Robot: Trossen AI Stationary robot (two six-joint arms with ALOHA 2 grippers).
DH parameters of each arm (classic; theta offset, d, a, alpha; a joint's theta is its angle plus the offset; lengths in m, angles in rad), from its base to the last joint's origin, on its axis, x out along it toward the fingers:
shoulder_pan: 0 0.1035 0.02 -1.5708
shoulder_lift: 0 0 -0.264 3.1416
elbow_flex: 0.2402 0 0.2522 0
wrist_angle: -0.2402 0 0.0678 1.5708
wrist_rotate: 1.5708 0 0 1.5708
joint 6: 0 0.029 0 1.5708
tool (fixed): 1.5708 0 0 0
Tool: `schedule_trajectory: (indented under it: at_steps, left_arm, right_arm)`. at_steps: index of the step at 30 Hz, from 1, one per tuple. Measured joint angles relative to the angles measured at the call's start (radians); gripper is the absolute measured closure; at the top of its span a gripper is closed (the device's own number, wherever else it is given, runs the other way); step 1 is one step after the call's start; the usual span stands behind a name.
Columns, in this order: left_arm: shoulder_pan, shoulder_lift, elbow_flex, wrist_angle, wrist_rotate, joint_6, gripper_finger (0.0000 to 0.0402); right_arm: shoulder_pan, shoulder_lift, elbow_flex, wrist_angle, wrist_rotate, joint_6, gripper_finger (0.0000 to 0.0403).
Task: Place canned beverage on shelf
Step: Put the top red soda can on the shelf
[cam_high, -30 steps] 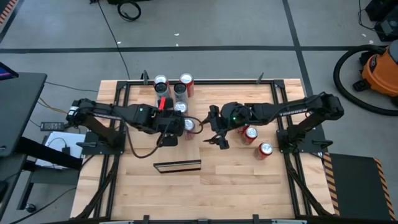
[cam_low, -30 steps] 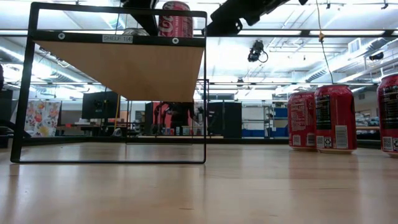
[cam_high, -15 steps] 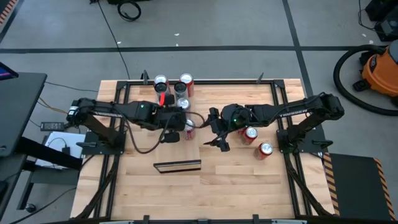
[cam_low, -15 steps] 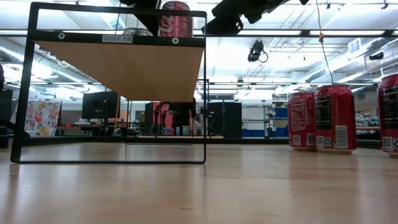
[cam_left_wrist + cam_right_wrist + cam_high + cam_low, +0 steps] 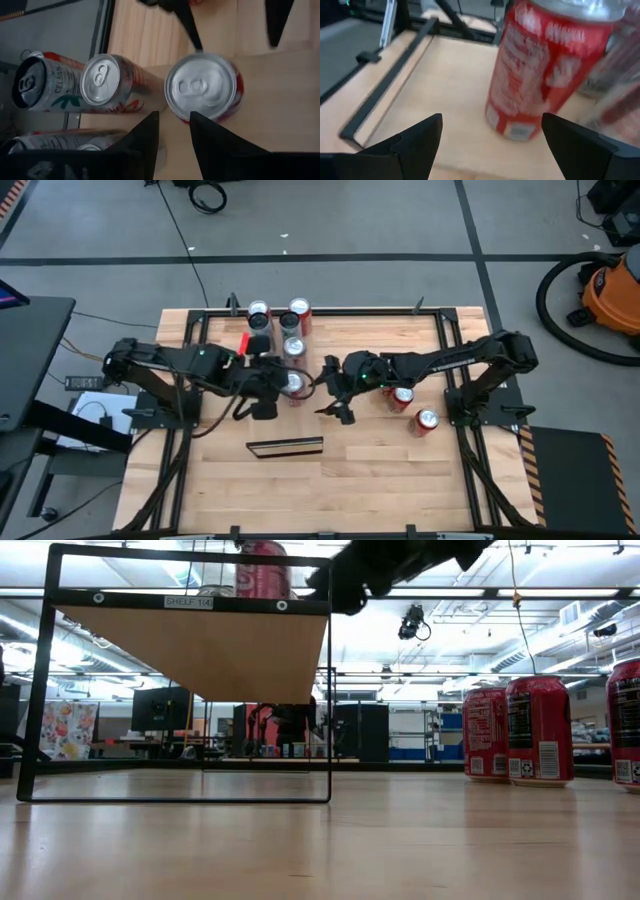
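Surface: a butcher-block table (image 5: 400, 480) on a grey floor, with an orange shop vacuum (image 5: 610, 285) off beyond the right arm; the low view looks into a lit workshop.
Shelf: the pale wood shelf (image 5: 200, 650) sits high in a black frame (image 5: 330, 680), directly under the left claw.
Canned beverage: the red can (image 5: 293, 383) stands upright on the shelf, between the two claws, and neither one holds it.
Left gripper: the left gripper (image 5: 275, 385) hovers over the shelf just beside the can. Its fingers (image 5: 145, 140) are a narrow gap apart with nothing between them. In its wrist view the can's silver top is just ahead of the fingertips.
Right gripper: the right gripper (image 5: 328, 388) faces the can from the opposite side. Its fingers (image 5: 415, 137) are spread wide, and the can is ahead of the gap, clear of both.
Other cans: a cluster of cans (image 5: 290, 325) stands on the shelf beyond the left claw, on its far side from the frame's front edge.
Spare cans: more red cans (image 5: 425, 421) stand on the table behind the right claw, beside its arm.
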Motion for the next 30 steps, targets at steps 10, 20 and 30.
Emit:
schedule_trajectory:
  at_steps: [10,20,30]
  left_arm:
    - [-0.034,0.001,0.036,0.007,0.0,-0.001,0.0281]
    - [-0.028,0.029,0.037,0.09,0.025,-0.013,0.0281]
    - [-0.026,0.102,0.035,0.083,0.031,0.06,0.0281]
  right_arm:
    - [0.0,0.079,-0.001,0.147,-0.024,0.0,0.0051]
    - [0.0,0.045,0.0,0.032,-0.051,0.008,0.0051]
    - [0.0,-0.085,0.0,-0.186,0.031,0.005,0.0054]
